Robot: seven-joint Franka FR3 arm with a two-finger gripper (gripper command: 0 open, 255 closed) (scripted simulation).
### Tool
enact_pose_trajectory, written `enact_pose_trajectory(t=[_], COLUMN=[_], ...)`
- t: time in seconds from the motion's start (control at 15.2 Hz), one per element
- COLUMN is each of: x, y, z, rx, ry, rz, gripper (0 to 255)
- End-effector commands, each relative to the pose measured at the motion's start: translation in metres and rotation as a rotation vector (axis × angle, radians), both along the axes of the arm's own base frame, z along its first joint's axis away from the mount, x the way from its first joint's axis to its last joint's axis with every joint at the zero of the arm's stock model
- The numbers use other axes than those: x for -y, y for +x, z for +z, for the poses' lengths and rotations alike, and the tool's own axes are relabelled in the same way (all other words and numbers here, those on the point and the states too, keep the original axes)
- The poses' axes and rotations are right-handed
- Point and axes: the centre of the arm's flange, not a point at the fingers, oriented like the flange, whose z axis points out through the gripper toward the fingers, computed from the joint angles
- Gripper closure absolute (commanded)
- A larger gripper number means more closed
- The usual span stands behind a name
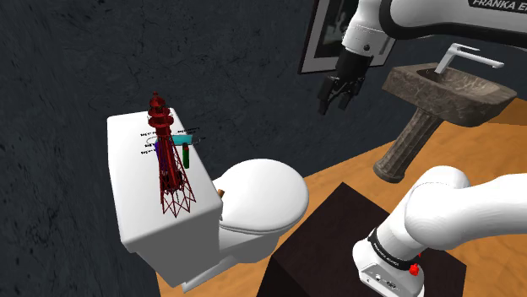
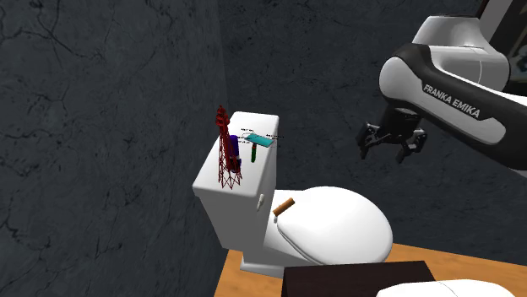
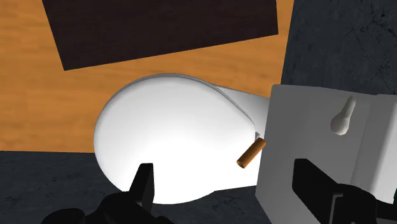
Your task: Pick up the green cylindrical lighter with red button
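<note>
The green cylindrical lighter (image 1: 186,155) with a red top stands upright on the white toilet tank lid (image 1: 127,139), beside a tall red lattice tower model (image 1: 168,160). In the second exterior view the lighter (image 2: 252,156) stands just right of the tower (image 2: 226,153). My gripper (image 1: 335,103) hangs open in the air, well to the shoulder view's right of the tank and higher than it, holding nothing. The gripper (image 2: 387,152) floats above the toilet's closed lid (image 2: 338,224). In the wrist view the open gripper (image 3: 229,188) looks down on the lid (image 3: 165,140) and the tank's front (image 3: 318,146).
A flat teal item (image 1: 184,138) and a purple object (image 1: 158,148) also sit on the tank. A small brown cylinder (image 3: 250,153) lies at the lid's hinge. A stone pedestal sink (image 1: 448,91) with a faucet stands at the right; the dark stand (image 1: 338,245) is below.
</note>
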Motion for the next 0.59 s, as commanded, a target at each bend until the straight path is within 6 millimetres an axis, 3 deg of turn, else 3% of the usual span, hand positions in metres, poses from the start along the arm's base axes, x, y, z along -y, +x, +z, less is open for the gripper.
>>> enact_pose_trajectory(t=[0.0,0.53], x=[0.000,-0.083], y=[0.000,0.055], z=[0.000,-0.025], rx=[0.000,0.004], ry=[0.000,0.018], rz=[0.000,-0.003], gripper=[0,0])
